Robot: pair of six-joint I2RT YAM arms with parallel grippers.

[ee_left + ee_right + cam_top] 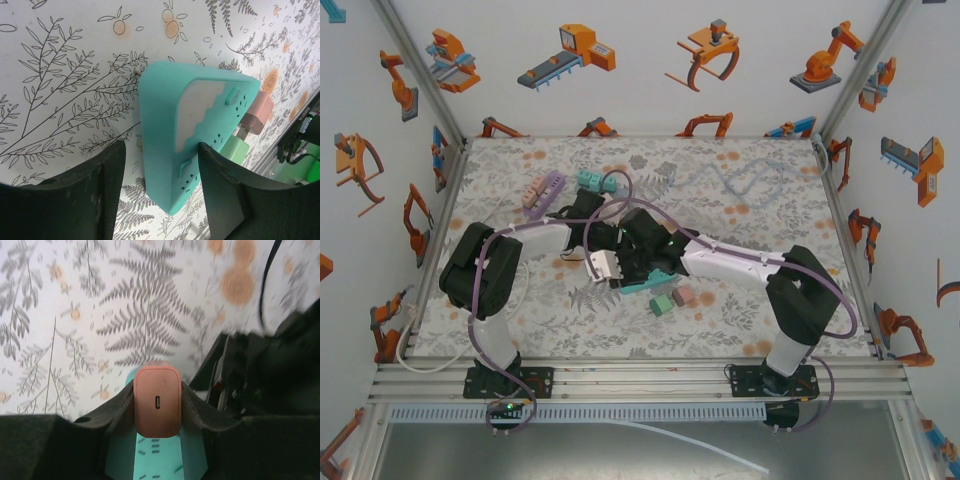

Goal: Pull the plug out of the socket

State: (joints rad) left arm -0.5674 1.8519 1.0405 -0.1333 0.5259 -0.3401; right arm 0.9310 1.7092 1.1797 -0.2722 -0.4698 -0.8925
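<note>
Plug: pink, smooth, rounded block, clamped by right gripper.
Socket strip: teal plastic, wavy white panel, straddled by left gripper, spread wide.

A lilac power strip lies back left on a floral tablecloth. A pale blue cable snakes at back right.
</note>
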